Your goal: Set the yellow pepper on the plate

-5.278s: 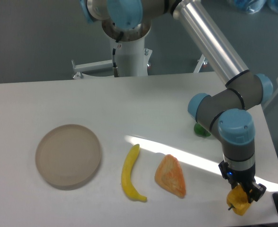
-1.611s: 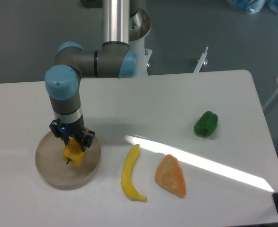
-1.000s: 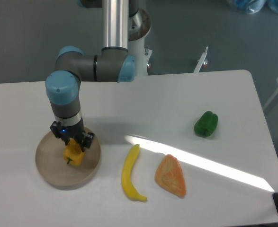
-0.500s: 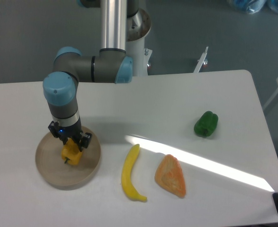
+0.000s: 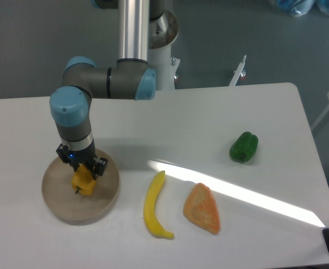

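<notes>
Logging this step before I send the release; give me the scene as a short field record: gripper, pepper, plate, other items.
gripper: gripper shut on the yellow pepper, pointing down over the plate
yellow pepper: yellow pepper between the fingers, over the plate's middle; contact with the plate cannot be told
plate: plate on the table's left part
other items: banana and orange wedge right of the plate, green pepper far right
table: white table

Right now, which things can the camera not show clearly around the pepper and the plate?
- Whether the yellow pepper touches the plate: too small to tell.
- The fingertips of the gripper: hidden against the pepper.
- The plate's far rim: partly covered by the arm's wrist.
</notes>
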